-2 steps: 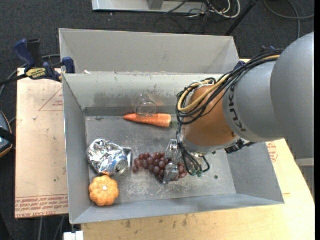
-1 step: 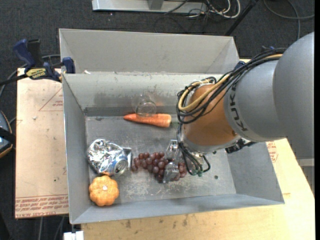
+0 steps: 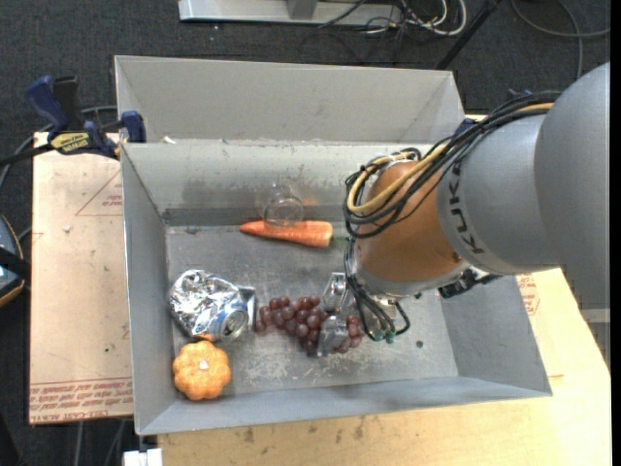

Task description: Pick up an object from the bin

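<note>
The thick grey arm [image 3: 543, 192] bears dark KUKA lettering. An orange cover [image 3: 403, 236] wraps its wrist, looped by black and yellow cables [image 3: 383, 187]; the tool [image 3: 338, 326] is silvery metal.

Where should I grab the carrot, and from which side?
Grip the carrot across its thicker right half as viewed, probably from straight above: it lies flat, tapering leftward, and the clear cup sits close behind its middle.

A robotics lab: a grey industrial arm [image 3: 543, 192] strung with cables reaches into a sheet-metal bin [image 3: 291, 100]. Far behind the claw [image 3: 339, 328], beyond the bin, loose wires [image 3: 427, 8] and a metal stand foot [image 3: 291, 6] lie on dark carpet [image 3: 58, 27].
</note>
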You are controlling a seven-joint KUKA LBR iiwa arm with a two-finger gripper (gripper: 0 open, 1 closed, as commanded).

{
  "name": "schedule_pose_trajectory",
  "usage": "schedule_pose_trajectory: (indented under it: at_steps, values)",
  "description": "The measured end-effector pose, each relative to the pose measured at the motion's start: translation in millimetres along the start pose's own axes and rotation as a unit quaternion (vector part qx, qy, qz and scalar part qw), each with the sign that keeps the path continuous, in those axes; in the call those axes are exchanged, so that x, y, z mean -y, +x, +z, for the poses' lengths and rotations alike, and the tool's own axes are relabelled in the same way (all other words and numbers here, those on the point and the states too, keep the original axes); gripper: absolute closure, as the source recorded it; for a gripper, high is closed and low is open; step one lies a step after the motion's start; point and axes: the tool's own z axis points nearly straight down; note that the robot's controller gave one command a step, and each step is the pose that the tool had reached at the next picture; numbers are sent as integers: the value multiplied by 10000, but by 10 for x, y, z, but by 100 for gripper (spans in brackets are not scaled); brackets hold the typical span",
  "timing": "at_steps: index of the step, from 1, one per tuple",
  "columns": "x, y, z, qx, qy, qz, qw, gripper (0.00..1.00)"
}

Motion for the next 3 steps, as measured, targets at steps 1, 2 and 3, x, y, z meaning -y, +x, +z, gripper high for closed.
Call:
schedule_pose_trajectory:
  at_steps: [1,2,3]
  values:
    - [0,5,-130,-16,0,1,10000,100]
    - [-2,-4,-240,5,-4,1,10000,100]
    - [-2,2,-316,-10,-2,0,10000,100]
